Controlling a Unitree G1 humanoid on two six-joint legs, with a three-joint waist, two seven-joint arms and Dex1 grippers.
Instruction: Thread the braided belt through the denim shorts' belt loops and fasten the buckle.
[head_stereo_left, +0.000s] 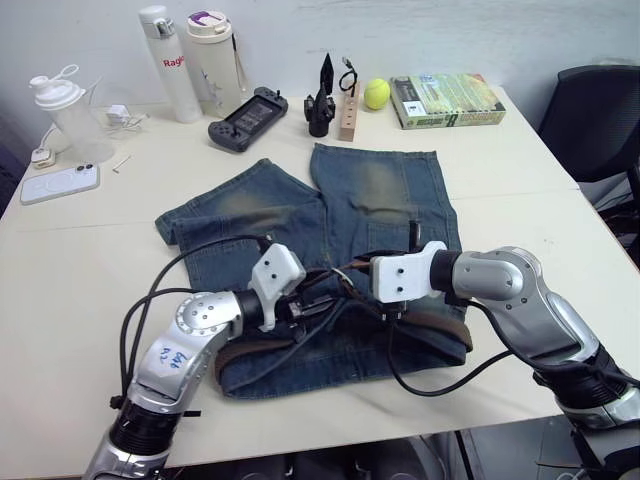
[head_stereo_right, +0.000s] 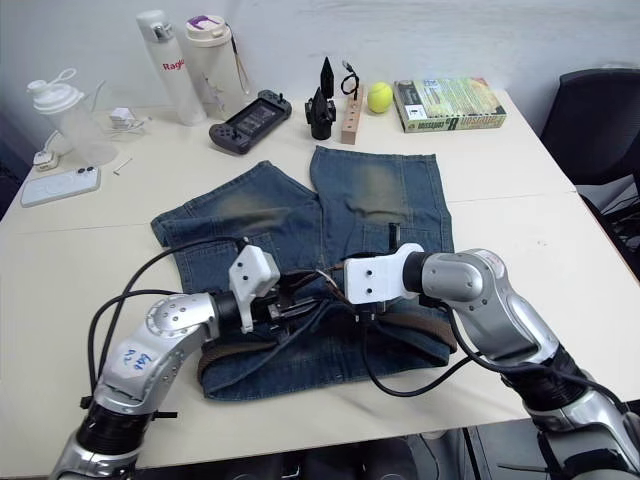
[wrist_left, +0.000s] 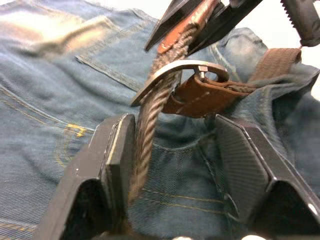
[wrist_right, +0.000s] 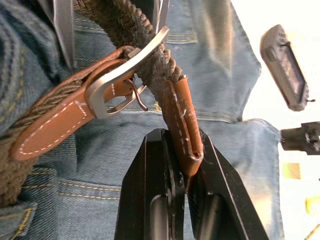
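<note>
Pinching the belt's tan tip in my right hand, I'm feeding it through the buckle while my open left hand is straddling the strap.

From my head views the buckle is hidden behind the two gripper mounts, and most of the braided belt is visible along the denim shorts waistband. Can't pick out any belt loops, too small. Right wrist view cuts off the belt at the picture's edge. Right gripper covers part of the tan tip.
</note>
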